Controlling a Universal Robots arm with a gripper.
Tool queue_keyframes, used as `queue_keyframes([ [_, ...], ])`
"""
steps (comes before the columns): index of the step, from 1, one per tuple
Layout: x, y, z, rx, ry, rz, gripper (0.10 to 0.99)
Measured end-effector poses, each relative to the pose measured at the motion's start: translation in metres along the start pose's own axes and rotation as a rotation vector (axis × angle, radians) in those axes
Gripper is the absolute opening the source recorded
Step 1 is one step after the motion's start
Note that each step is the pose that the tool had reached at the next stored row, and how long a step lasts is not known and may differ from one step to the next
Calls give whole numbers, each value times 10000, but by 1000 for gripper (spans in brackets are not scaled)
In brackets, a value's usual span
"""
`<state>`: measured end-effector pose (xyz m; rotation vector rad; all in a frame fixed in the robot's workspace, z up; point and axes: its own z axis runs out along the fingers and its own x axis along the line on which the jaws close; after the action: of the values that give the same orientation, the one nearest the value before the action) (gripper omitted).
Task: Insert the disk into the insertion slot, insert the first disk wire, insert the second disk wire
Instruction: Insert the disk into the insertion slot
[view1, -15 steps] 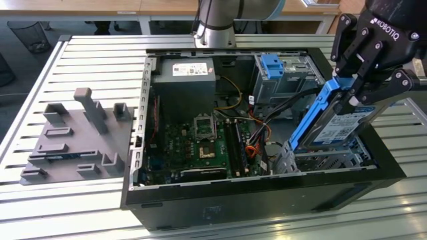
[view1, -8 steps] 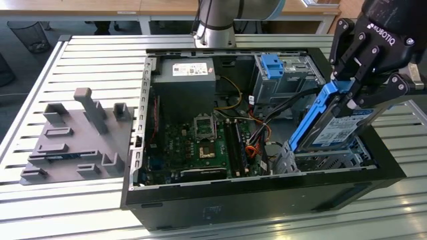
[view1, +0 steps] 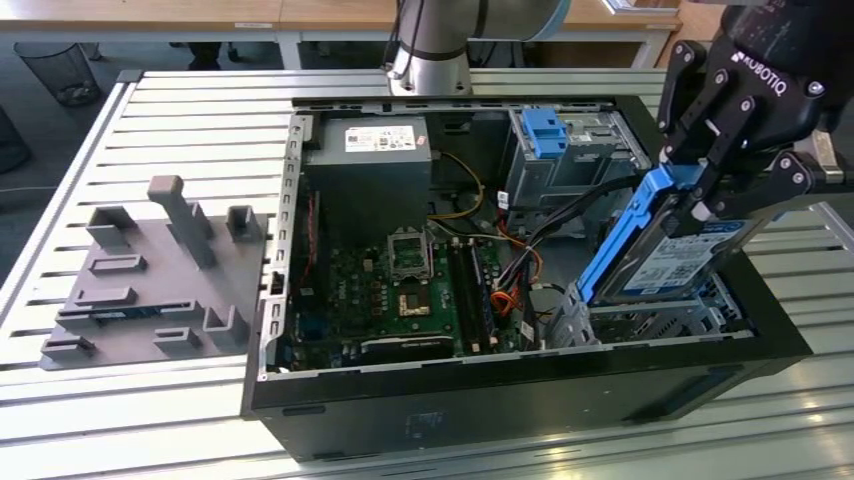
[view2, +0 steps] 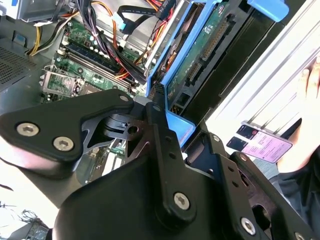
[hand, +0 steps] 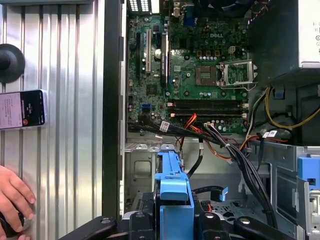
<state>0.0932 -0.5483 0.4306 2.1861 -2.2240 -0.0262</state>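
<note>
— What's it all on?
— A slatted metal table (view1: 187, 110), with an open PC case (view1: 534, 400) on it and a grey fixture (view1: 147, 280) at the exterior view's left.
— And the gripper (view1: 697, 192)?
— Clamped on the upper end of the disk (view1: 667, 262). It stands about upright, lower end at the mouth of the slot (view1: 674, 318), inside the case at the exterior view's right.
— Anyone about?
— A hand (hand: 14, 200) by a phone (hand: 22, 108) on the table, in the first wrist view.
</note>
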Motion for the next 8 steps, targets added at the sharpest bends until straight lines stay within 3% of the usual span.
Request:
queue_keyframes([
  [8,0,-1,20,0,0,0,365],
])
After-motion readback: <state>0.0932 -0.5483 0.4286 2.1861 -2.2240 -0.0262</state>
